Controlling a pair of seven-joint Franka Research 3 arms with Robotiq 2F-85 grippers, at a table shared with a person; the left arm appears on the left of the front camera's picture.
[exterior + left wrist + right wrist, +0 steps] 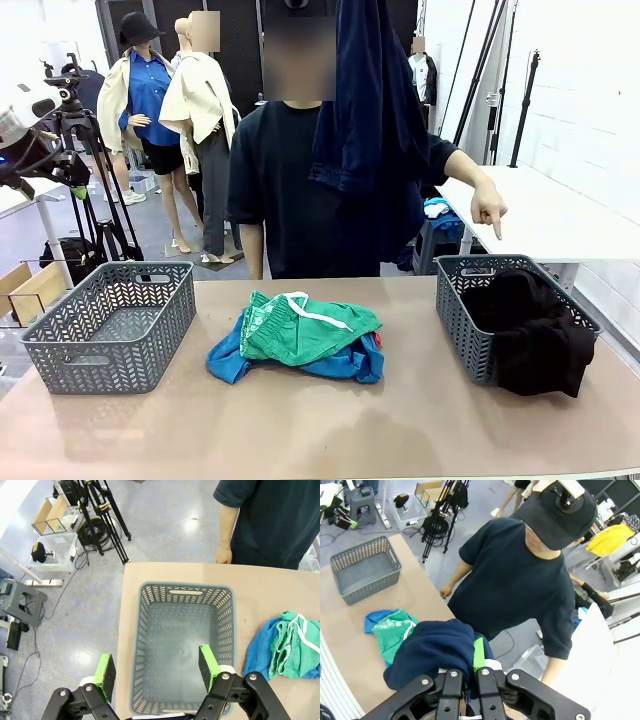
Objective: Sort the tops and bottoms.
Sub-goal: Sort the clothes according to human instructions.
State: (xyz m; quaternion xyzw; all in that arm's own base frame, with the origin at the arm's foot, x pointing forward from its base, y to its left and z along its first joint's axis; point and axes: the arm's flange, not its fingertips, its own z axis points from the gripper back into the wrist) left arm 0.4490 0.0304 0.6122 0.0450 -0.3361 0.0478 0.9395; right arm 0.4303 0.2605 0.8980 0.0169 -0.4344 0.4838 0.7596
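Observation:
Long dark navy trousers (370, 110) hang high over the table's far side, in front of the person. My right gripper (470, 676) is shut on their bunched top (435, 650). Green shorts (310, 325) with a white drawstring lie mid-table on a blue top (228, 362). They also appear in the wrist views as the shorts (300, 645) (395, 632) and the blue top (259, 652). A black garment (530, 335) fills the right basket (452, 310) and drapes over its front rim. My left gripper (156, 669) hovers open above the empty left basket (185, 586).
The person stands at the far edge and points a hand (490, 212) down at the right basket. The left basket (110, 325) sits near the table's left edge. Tripods (85, 200) stand on the floor beyond the left side. A white table (560, 220) is at the right.

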